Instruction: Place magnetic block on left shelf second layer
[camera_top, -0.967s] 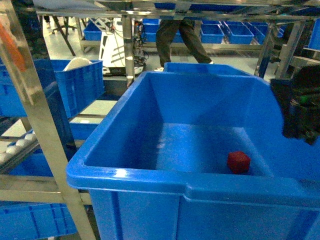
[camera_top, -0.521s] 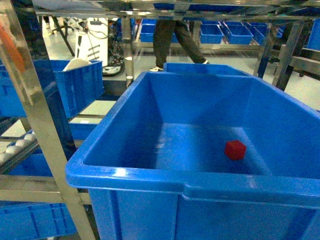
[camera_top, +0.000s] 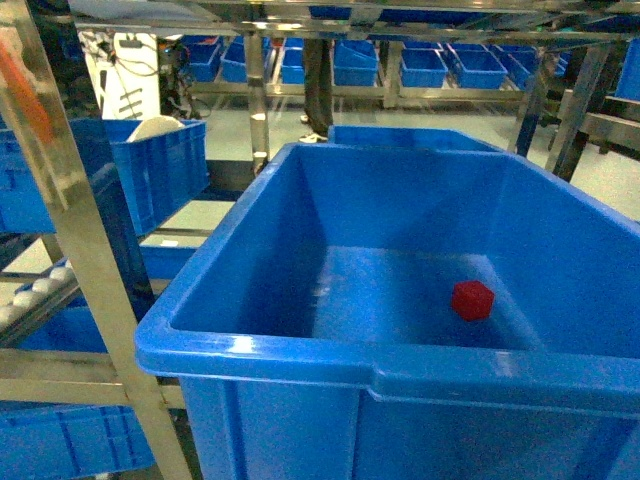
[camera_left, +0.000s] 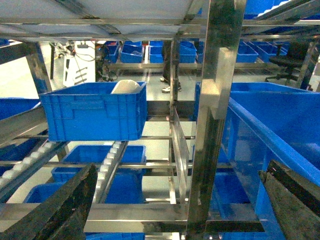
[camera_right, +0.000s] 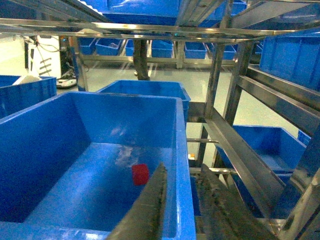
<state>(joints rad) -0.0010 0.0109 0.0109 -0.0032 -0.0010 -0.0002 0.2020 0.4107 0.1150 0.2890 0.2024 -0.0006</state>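
The red magnetic block (camera_top: 472, 300) lies loose on the floor of the large blue crate (camera_top: 300, 360), toward its right side, with nothing touching it. This crate sits on the left shelf second layer, among steel uprights (camera_top: 80, 250) and white rollers (camera_top: 40, 285). The right wrist view shows the block (camera_right: 140, 174) inside the crate (camera_right: 50, 150). My right gripper (camera_right: 182, 167) hangs back above the crate's right rim, its fingers a narrow gap apart and empty. My left gripper (camera_left: 181, 170) is wide open before an upright (camera_left: 210, 125). Neither gripper shows in the head view.
A smaller blue crate (camera_left: 95, 112) holding a white object sits on the rack to the left. Another blue crate (camera_top: 410, 135) stands behind the large one. More crates fill lower tiers (camera_left: 125, 170) and far shelves (camera_top: 425, 65). Steel rails (camera_right: 250, 150) run along the crate's right.
The right gripper has drawn back out of the head view at the right. The block has come to rest on the crate floor. A person behind the rack has shifted slightly.
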